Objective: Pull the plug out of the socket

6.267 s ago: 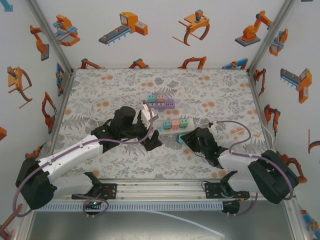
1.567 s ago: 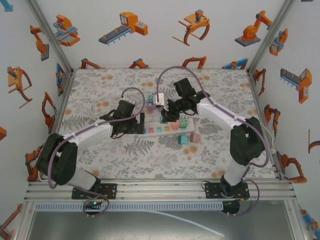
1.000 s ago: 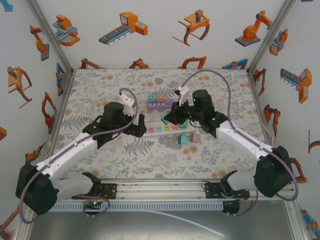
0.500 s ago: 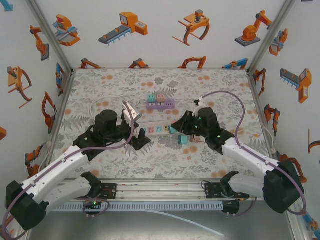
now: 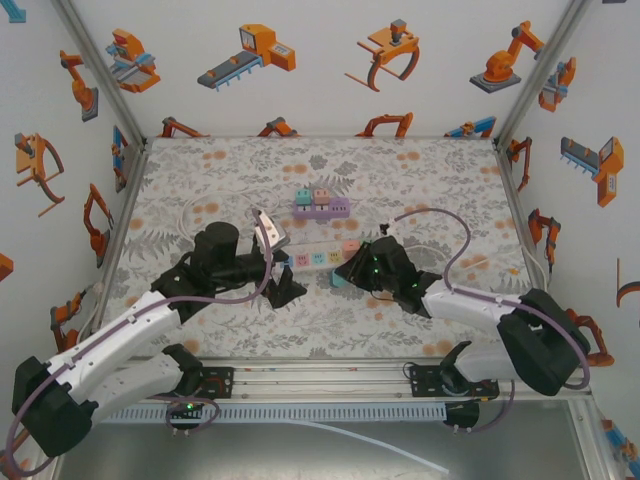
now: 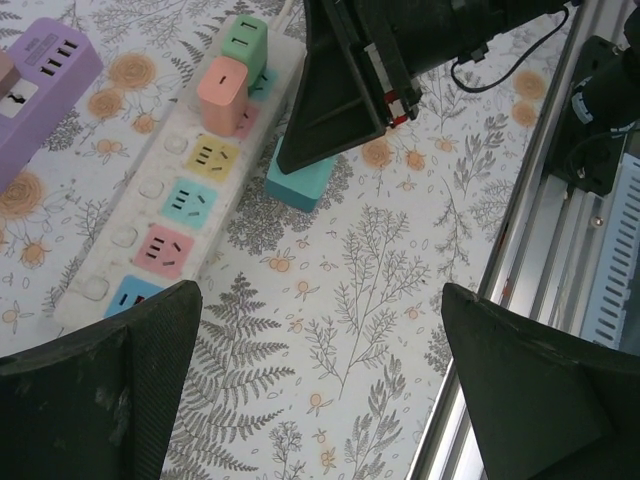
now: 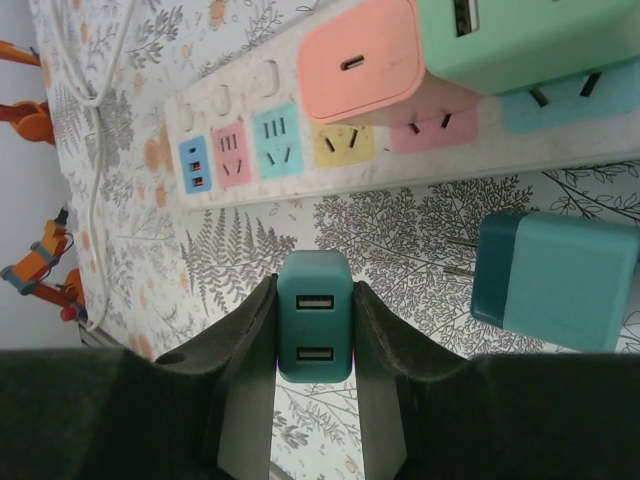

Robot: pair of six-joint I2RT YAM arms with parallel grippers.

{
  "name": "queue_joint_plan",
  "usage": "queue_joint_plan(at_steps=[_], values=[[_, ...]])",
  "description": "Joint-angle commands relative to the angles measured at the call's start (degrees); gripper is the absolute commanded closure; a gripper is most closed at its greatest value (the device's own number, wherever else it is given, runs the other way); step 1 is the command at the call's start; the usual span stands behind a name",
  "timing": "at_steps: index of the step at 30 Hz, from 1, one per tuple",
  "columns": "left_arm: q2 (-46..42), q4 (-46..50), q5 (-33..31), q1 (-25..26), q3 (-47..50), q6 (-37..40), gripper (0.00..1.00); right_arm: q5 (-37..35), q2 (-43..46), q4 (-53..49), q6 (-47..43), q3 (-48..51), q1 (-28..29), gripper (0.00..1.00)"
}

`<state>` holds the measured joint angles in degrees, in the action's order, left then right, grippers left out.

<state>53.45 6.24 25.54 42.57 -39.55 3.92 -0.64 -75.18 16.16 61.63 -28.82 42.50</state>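
Note:
My right gripper [image 7: 315,335] is shut on a teal plug [image 7: 315,300] with two USB ports, held clear of the white socket strip [image 7: 420,155] just in front of it. From above, the right gripper [image 5: 343,274] and teal plug [image 5: 338,281] sit near the strip [image 5: 318,257]. A pink plug [image 7: 360,65] and a green plug [image 7: 520,40] stay seated in the strip. A second teal plug [image 7: 555,285] lies loose on the table. My left gripper [image 6: 320,290] hangs open over bare table left of the strip [image 6: 150,225], nothing between its fingers.
A purple socket strip [image 5: 320,208] carrying small plugs lies behind the white one. A white cable [image 7: 100,100] runs off the strip's end. The metal rail [image 6: 590,200] marks the near table edge. Patterned walls close in three sides.
My right arm has risen a little and shifted slightly left over the last few seconds, with the teal plug in its jaws. The left arm has drawn back slightly, still open.

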Motion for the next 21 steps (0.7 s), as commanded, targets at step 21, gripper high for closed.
queue_joint_plan(at_steps=[21], values=[[0.14,0.87,1.09,1.17,-0.69,1.79,0.03,-10.32,-6.92,2.16,2.54,-1.68,3.03,0.59]])
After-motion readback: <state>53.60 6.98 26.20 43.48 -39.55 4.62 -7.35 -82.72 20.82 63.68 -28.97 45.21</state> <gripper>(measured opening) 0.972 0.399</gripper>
